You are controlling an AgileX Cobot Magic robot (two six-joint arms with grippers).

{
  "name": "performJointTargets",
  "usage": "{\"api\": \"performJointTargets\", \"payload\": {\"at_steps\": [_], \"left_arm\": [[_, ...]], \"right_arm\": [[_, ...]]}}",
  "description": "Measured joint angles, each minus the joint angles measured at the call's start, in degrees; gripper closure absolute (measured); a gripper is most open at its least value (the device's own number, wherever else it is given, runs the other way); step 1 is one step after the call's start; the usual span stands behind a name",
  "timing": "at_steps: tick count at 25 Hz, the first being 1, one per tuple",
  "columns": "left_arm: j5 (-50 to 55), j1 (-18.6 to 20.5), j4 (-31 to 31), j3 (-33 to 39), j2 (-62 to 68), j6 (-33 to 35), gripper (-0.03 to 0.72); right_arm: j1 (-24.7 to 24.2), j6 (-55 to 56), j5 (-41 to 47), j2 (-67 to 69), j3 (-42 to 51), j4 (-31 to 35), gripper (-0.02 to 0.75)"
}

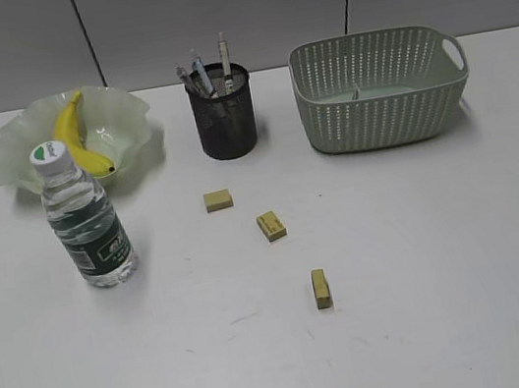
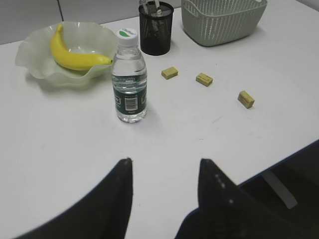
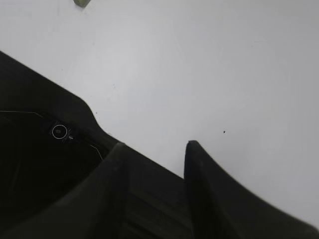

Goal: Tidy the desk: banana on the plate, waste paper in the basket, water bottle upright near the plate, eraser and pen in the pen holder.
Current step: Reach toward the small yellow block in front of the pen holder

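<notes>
Banana in plate upper left, water bottle upright below; both grippers spread, seemingly empty.

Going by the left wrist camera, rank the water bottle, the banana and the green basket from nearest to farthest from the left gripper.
1. Water bottle, standing just ahead, centre.
2. Banana, in the plate, back left.
3. Basket, far back right.

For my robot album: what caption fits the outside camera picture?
Banana on plate, bottle upright, three erasers left on desk.
</notes>
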Motion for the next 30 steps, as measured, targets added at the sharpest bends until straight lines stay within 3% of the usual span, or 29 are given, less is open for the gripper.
{"api": "performJointTargets", "payload": {"at_steps": [6, 11, 15, 20, 30], "left_arm": [[0.0, 0.0, 0.0, 0.0, 0.0, 0.0, 0.365], [0.0, 0.0, 0.0, 0.0, 0.0, 0.0, 0.365], [-0.6, 0.0, -0.5, -0.2, 2.8, 0.1, 0.365], [-7.7, 0.0, -2.8, -3.6, 14.9, 2.5, 0.365], [-23.9, 0.0, -8.3, -15.5, 53.2, 9.5, 0.365]], "right_arm": [[0.0, 0.1, 0.1, -21.1, 13.9, 2.3, 0.428], [0.0, -0.1, -2.4, -36.5, 15.7, 2.5, 0.429], [0.0, 0.1, -2.8, -39.8, 16.1, 2.5, 0.429], [0.0, 0.3, -5.4, -39.8, 16.7, 2.6, 0.429], [0.0, 0.3, -9.7, -39.8, 18.4, 2.6, 0.429]]}}
